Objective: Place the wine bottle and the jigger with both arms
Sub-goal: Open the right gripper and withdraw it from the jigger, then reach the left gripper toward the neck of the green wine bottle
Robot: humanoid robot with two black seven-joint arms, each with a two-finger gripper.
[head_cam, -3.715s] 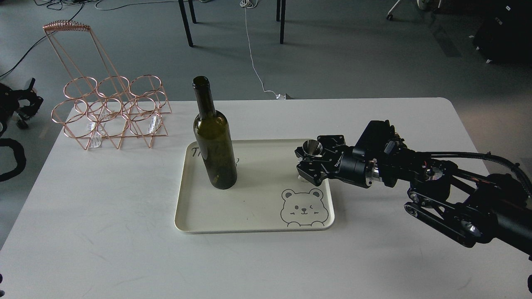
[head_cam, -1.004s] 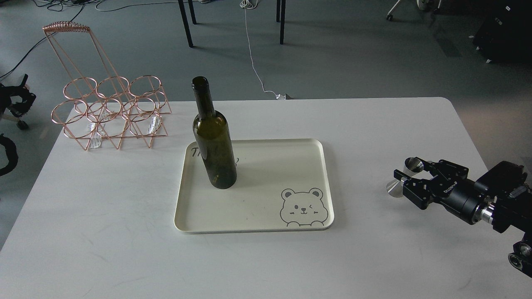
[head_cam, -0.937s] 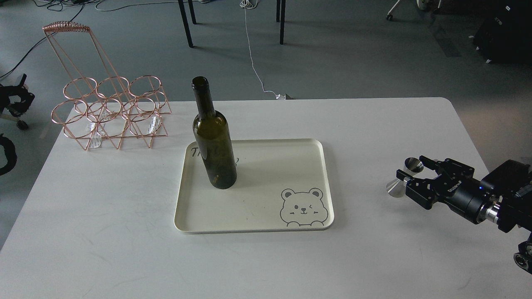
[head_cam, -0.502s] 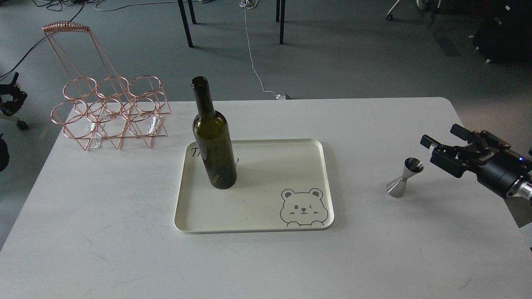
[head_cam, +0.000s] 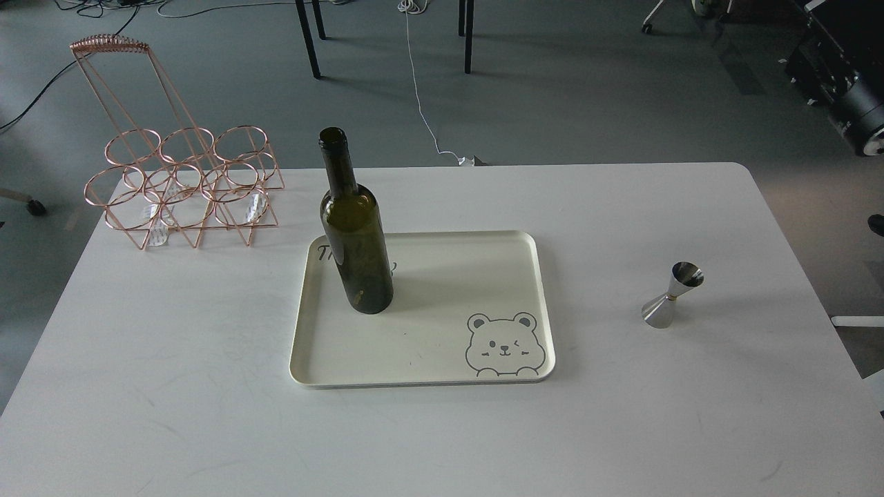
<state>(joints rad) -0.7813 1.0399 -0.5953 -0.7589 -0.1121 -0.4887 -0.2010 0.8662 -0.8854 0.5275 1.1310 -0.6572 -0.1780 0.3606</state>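
The wine bottle (head_cam: 356, 255) is dark olive-green and stands upright on the left part of the cream tray (head_cam: 442, 359). The jigger (head_cam: 672, 295) is a small steel hourglass cup. It stands on the white table to the right of the tray, upright, with nothing holding it. My left gripper doesn't show in the head view. My right gripper shows at the top right edge, and a small dark bit (head_cam: 876, 224) at the right edge.
A copper wire bottle rack (head_cam: 183, 183) stands at the table's (head_cam: 173, 386) back left corner. The tray has a bear drawing (head_cam: 503, 345) at its front right. Chair legs and cables lie on the floor beyond the table.
My right gripper carried the jigger from the tray to the table's right side, let it go and drew back to the top right corner of the view. The left arm's parts have left the left edge.
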